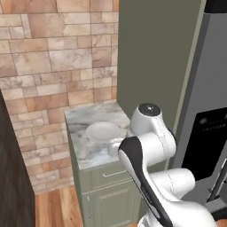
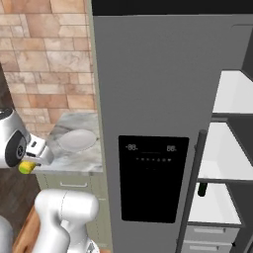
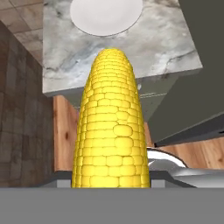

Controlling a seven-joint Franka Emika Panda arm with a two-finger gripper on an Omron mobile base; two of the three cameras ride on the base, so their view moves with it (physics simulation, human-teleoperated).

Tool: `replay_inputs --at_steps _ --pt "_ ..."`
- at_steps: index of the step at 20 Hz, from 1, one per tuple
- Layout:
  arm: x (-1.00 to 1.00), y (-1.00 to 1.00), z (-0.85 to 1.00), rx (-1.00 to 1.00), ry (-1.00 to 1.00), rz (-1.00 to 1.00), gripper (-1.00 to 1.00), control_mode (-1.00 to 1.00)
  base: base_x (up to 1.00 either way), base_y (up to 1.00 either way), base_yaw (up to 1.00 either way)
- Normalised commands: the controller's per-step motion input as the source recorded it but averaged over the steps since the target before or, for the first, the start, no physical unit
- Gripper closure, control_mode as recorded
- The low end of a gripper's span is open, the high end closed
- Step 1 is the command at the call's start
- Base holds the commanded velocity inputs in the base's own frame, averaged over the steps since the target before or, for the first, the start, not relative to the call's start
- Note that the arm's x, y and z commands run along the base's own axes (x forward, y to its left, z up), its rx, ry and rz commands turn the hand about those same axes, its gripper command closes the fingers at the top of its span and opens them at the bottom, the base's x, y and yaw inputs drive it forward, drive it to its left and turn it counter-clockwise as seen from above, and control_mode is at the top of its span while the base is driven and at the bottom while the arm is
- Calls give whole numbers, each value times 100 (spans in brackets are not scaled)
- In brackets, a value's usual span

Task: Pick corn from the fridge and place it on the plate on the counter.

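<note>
An ear of yellow corn (image 3: 110, 127) sits lengthwise in my gripper (image 2: 32, 160), which is shut on it; its fingertips are hidden behind the corn. Seen from the right base, the corn (image 2: 25, 168) is a small yellow-green piece hanging at the front left corner of the counter (image 2: 74, 159). The round white plate (image 3: 106, 15) lies on the marble counter (image 3: 166, 43), beyond the corn's tip. From the left base, the plate (image 1: 103, 131) lies just behind my gripper. The grey fridge (image 2: 153, 89) stands right of the counter.
The fridge's other door is open at the right, showing white shelves (image 2: 225, 158) and a dark green bottle (image 2: 202, 189). A sage-green panel (image 1: 155, 53) separates the counter from the fridge. A dark wall (image 1: 13, 177) stands left, over a wooden floor (image 1: 57, 208).
</note>
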Motion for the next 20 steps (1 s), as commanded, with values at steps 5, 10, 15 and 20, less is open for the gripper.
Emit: replay_inputs --at_steps 5,10,15,20 --pt "58 38 0 0 -3 -6 100 -100 0 0 0" --pt "100 25 0 -2 -4 -2 100 -100 0 0 0" --pt "100 5 -4 -1 0 -4 100 -100 0 0 0" --pt "91 -20 -1 0 7 -5 100 -100 0 0 0"
